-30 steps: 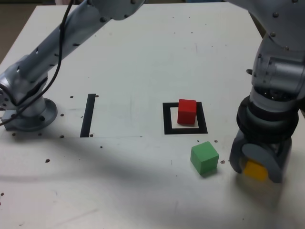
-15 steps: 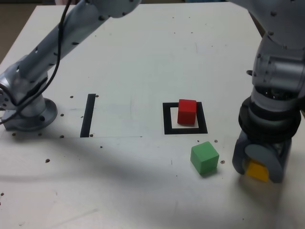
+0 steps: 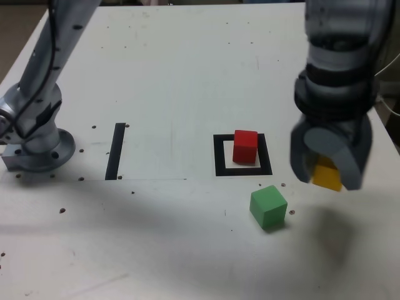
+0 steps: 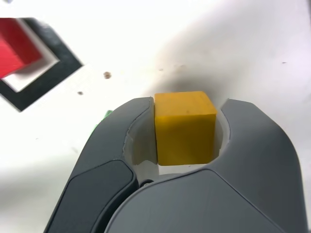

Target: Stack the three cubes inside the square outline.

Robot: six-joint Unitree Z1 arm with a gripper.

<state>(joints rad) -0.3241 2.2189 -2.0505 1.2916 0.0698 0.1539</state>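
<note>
The gripper (image 3: 327,167) is clamped tight on the yellow cube (image 4: 184,127), jaws pressing two opposite faces; the cube hangs clear above the table (image 3: 175,75).

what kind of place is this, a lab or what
Probably a robotics lab test bench: a plain white table with a taped black square outline, coloured cubes, and a bolted-down arm whose gripper holds a yellow cube.
</note>
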